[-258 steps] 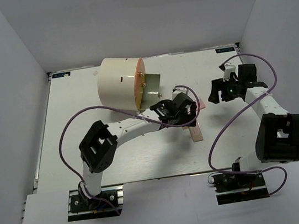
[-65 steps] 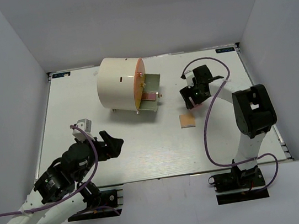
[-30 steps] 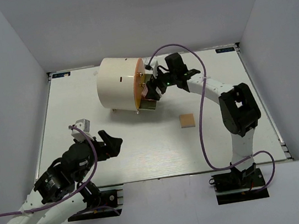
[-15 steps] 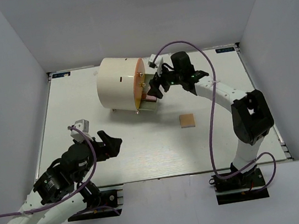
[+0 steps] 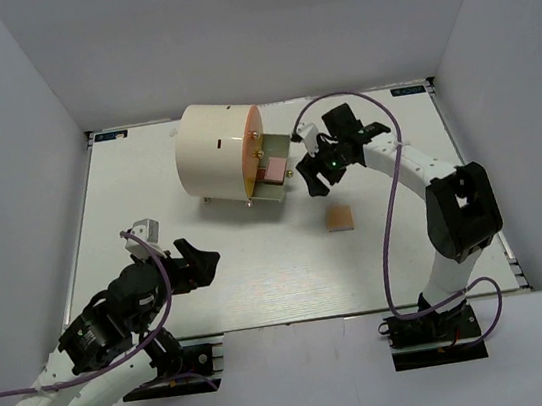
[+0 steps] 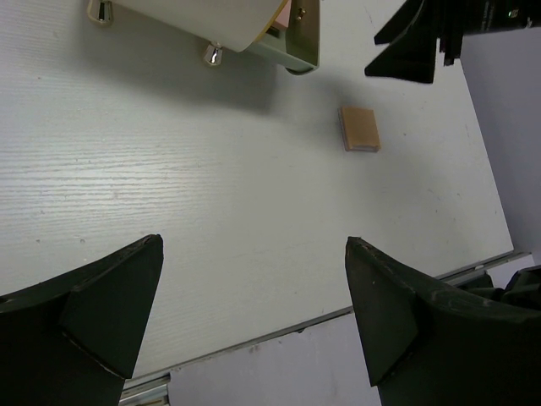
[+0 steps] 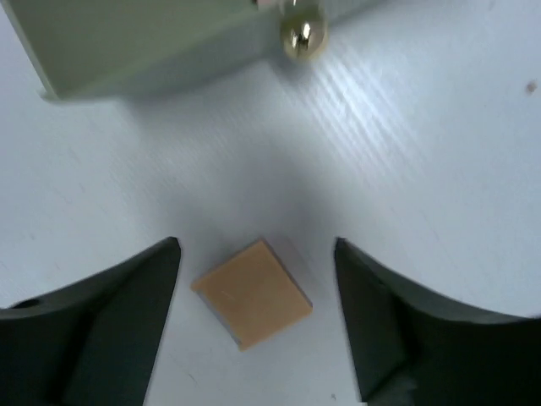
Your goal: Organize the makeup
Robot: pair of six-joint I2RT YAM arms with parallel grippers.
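Note:
A tan square makeup piece (image 5: 339, 217) lies flat on the white table, right of the drawer. My right gripper (image 5: 311, 179) hovers above it, open and holding nothing. In the right wrist view the tan square (image 7: 252, 292) shows on the table between the two dark fingers (image 7: 127, 313), apart from both. A pink square (image 5: 273, 170) rests inside the open drawer (image 5: 276, 148) of the cream cylinder (image 5: 214, 155). My left gripper (image 5: 198, 259) is open over the near left of the table and holds nothing. Its wrist view shows the tan square (image 6: 359, 128) far ahead.
The cylinder has an orange front and gold knobs (image 7: 302, 35); its drawer (image 7: 127, 42) juts toward the right gripper (image 6: 418, 38). The table's near edge (image 6: 279, 334) runs under the left gripper (image 6: 254, 244). White walls enclose the table.
The right gripper has drawn back from the drawer, toward the tan square. The pink square stays in the drawer. The left arm has risen and swung to the near left.

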